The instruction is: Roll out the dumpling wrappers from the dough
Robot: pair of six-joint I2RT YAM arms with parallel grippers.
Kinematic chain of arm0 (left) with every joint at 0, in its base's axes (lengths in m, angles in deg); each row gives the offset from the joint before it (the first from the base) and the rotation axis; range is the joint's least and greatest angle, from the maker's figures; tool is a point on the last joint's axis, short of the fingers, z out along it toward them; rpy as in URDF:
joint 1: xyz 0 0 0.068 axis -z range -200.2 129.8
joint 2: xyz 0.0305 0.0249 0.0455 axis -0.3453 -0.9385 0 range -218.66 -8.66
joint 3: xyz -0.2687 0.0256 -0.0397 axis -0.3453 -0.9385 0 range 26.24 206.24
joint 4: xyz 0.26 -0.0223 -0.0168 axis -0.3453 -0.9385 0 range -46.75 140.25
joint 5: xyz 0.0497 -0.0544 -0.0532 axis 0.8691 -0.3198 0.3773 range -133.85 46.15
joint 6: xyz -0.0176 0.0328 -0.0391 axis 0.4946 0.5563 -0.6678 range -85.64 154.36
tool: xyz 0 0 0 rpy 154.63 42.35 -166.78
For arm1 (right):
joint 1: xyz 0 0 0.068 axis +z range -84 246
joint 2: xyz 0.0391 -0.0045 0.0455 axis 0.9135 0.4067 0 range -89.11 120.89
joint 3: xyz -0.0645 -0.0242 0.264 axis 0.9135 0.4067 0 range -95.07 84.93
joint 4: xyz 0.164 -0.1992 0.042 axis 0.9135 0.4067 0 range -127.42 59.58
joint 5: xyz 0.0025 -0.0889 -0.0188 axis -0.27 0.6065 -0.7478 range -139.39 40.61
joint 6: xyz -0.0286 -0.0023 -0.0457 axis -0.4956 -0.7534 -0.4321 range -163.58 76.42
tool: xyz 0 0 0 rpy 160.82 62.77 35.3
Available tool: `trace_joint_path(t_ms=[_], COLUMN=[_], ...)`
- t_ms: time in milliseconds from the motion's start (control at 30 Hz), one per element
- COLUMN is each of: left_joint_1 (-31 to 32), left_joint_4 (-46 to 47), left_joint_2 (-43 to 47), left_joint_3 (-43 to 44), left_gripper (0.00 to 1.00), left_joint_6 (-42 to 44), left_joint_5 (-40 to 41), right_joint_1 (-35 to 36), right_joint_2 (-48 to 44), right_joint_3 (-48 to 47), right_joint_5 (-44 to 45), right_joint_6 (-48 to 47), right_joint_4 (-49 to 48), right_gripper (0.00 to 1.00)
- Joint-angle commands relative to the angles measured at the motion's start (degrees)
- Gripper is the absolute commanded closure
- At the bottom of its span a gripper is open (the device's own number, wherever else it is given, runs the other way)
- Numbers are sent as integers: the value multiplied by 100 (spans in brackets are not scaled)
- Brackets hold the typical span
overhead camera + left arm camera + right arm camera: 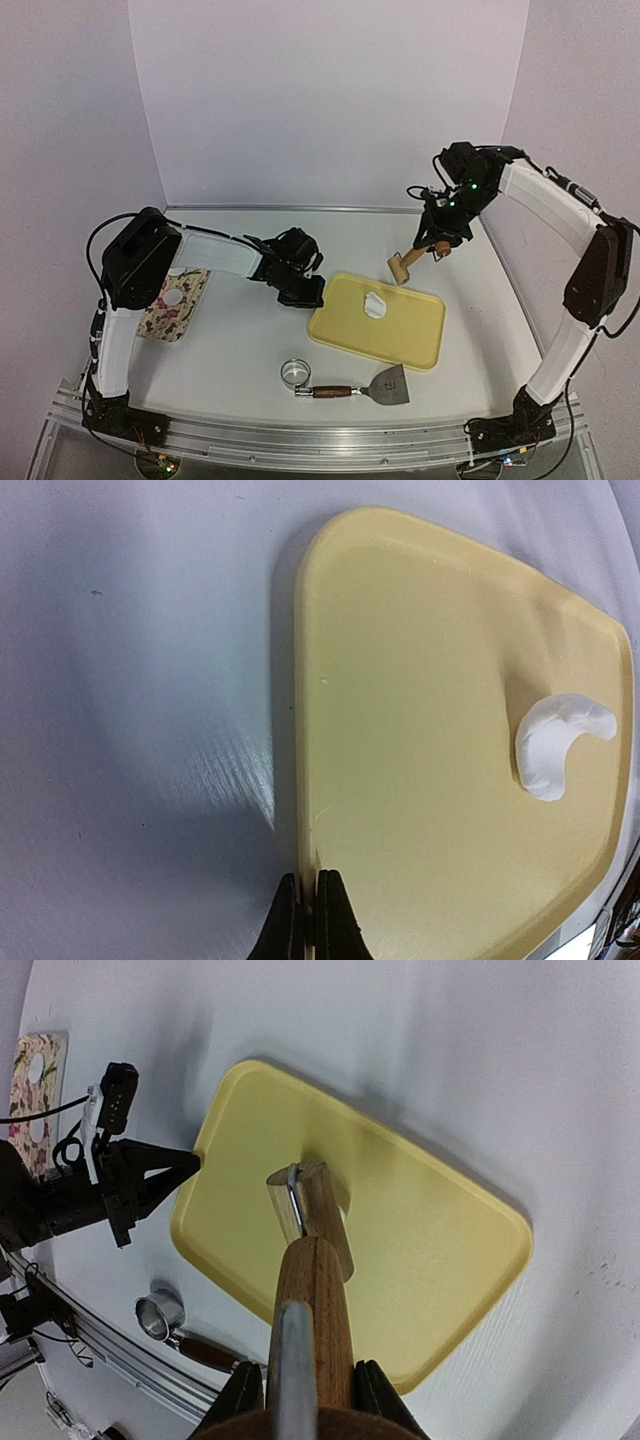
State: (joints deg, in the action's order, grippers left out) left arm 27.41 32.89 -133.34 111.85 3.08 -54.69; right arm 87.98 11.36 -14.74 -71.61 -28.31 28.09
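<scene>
Top external: clasps wooden roller (402, 267) in right gripper (437, 247), right of centre. Rests left gripper (306, 882), clenched, at yellow tray (400, 630) edge, with white dough (555, 745) lying on it.

Bright, even, soft light falls from overhead, with a faint violet cast on the white table (130, 680). Seen from my left wrist, a broad soft shadow spreads over the table left of my left claw (307, 900), with a streaky patch of glare just above it. Ahead and to the right, the yellow board (400, 730) bows at its edges from lens distortion. The dough (555, 745) on it is nearly blown out white and casts a dim shadow to its left. Seen from my right wrist, the rolling pin (310, 1290) in my right claw (310, 1400) is blurred close to the lens, and its metal rod glints. The overhead view is sharp throughout.
</scene>
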Motion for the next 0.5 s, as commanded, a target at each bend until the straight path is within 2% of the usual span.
trace_joint_path(t_ms=[0, 467], left_joint_1=[-45, -33], left_joint_4=[-357, -311], left_joint_2=[76, 85], left_joint_3=[-232, -285], left_gripper=[100, 100], left_joint_6=[123, 97], left_joint_5=[33, 2], right_joint_1=[263, 596], right_joint_2=[493, 1163], right_joint_3=[-331, -518], right_joint_5=[17, 133], right_joint_6=[-30, -292], right_joint_4=[9, 7], right_gripper=[100, 100])
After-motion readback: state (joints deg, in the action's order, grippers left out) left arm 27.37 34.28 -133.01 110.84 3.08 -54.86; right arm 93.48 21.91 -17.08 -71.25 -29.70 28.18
